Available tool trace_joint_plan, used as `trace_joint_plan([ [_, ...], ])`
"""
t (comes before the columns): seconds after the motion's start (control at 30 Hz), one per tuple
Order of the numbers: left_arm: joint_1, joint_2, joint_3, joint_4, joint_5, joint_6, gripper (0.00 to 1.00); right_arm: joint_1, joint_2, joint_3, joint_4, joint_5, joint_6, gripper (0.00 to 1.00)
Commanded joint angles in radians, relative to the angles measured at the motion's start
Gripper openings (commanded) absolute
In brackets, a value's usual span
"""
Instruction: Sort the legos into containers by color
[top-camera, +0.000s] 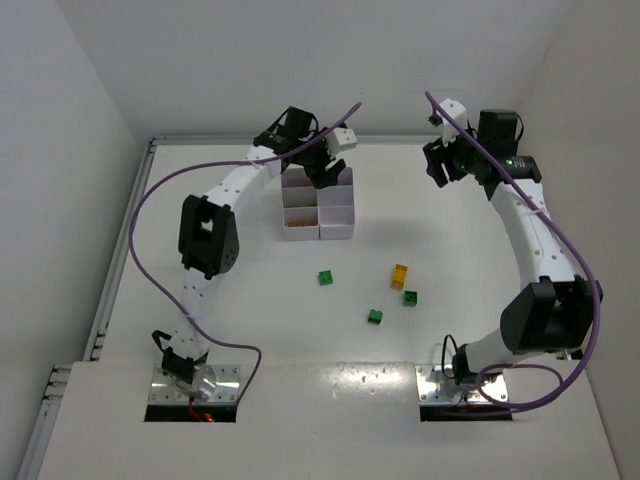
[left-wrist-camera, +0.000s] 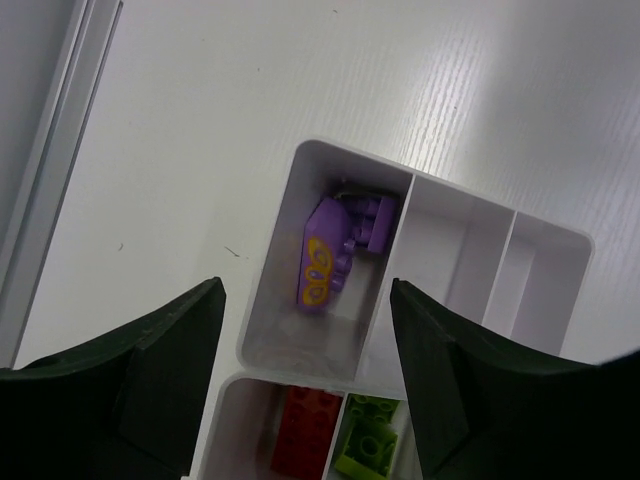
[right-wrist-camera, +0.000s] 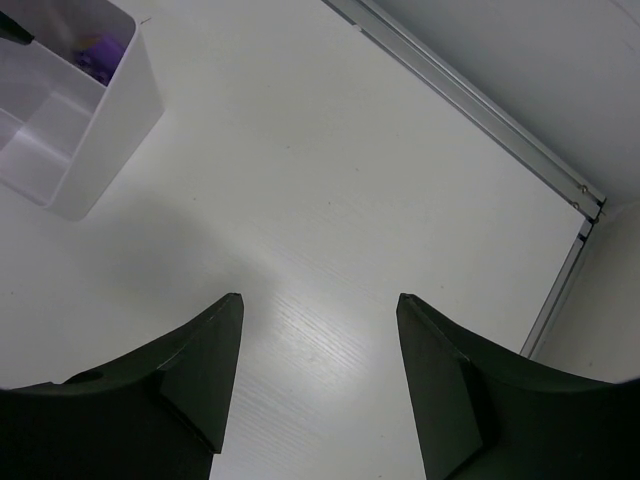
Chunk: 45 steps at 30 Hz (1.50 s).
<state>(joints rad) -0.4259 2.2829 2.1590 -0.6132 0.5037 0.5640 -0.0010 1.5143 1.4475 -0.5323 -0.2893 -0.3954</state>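
Observation:
The white containers stand at the back middle of the table. My left gripper hovers over their far end, open and empty. In the left wrist view my left gripper is above a compartment holding purple legos. A red lego and a lime green lego lie in the back left and middle left compartments. An orange lego lies in a front compartment. Three green legos and a yellow-orange lego lie loose on the table. My right gripper is open and empty, right of the containers.
In the right wrist view my right gripper is above bare table, with the containers at top left and the table's metal edge rail at the far side. Walls enclose the table on three sides.

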Motion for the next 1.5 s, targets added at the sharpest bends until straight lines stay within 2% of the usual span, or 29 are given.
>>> trace_joint_plan([
  [0.0,-0.004,0.003,0.041,0.026,-0.002,-0.025,0.73,-0.005,-0.002,0.016,0.02,-0.014,0.018,0.63],
  [0.13,-0.004,-0.039,0.013,0.035,0.053,-0.044,0.75,-0.005,-0.002,-0.004,-0.024,-0.074,0.001,0.63],
  [0.2,0.007,-0.075,-0.011,0.046,0.145,-0.068,0.73,-0.005,-0.002,-0.004,-0.098,-0.158,-0.103,0.62],
  [0.3,0.03,-0.18,-0.106,0.067,0.26,-0.088,0.7,-0.005,0.049,0.016,-0.338,-0.261,-0.281,0.59],
  [0.33,0.03,-0.212,-0.14,0.067,0.274,-0.099,0.7,-0.005,0.066,0.025,-0.489,-0.278,-0.337,0.59],
  [0.4,0.03,-0.322,-0.261,0.076,0.274,-0.099,0.7,0.007,0.089,0.008,-0.605,-0.287,-0.458,0.58],
  [0.47,0.006,-0.403,-0.409,0.108,0.25,-0.099,0.7,0.007,0.089,-0.066,-0.695,-0.287,-0.506,0.57],
  [0.53,-0.008,-0.524,-0.52,0.153,0.208,-0.116,0.7,0.019,0.061,-0.142,-0.686,-0.263,-0.531,0.57],
  [0.57,-0.017,-0.561,-0.575,0.185,0.191,-0.14,0.7,0.033,0.005,-0.23,-0.636,-0.236,-0.531,0.57],
  [0.6,-0.017,-0.595,-0.678,0.249,0.176,-0.195,0.7,0.042,-0.031,-0.278,-0.6,-0.219,-0.531,0.57],
  [0.7,-0.017,-0.686,-0.813,0.347,0.078,-0.335,0.7,0.102,-0.161,-0.458,-0.457,-0.159,-0.499,0.58],
  [0.77,-0.017,-0.697,-0.84,0.348,0.046,-0.372,0.71,0.156,-0.196,-0.553,-0.401,-0.122,-0.488,0.59],
  [0.9,-0.017,-0.72,-0.887,0.348,0.018,-0.424,0.71,0.209,-0.22,-0.63,-0.335,-0.099,-0.453,0.6],
  [1.03,-0.017,-0.741,-0.907,0.348,-0.004,-0.447,0.72,0.233,-0.22,-0.682,-0.239,-0.044,-0.409,0.68],
  [1.2,-0.027,-0.75,-0.916,0.357,-0.022,-0.447,0.75,0.243,-0.177,-0.693,-0.149,-0.01,-0.382,0.71],
  [1.47,-0.036,-0.75,-0.916,0.357,-0.031,-0.437,0.76,0.274,-0.082,-0.684,-0.136,-0.001,-0.382,0.71],
])
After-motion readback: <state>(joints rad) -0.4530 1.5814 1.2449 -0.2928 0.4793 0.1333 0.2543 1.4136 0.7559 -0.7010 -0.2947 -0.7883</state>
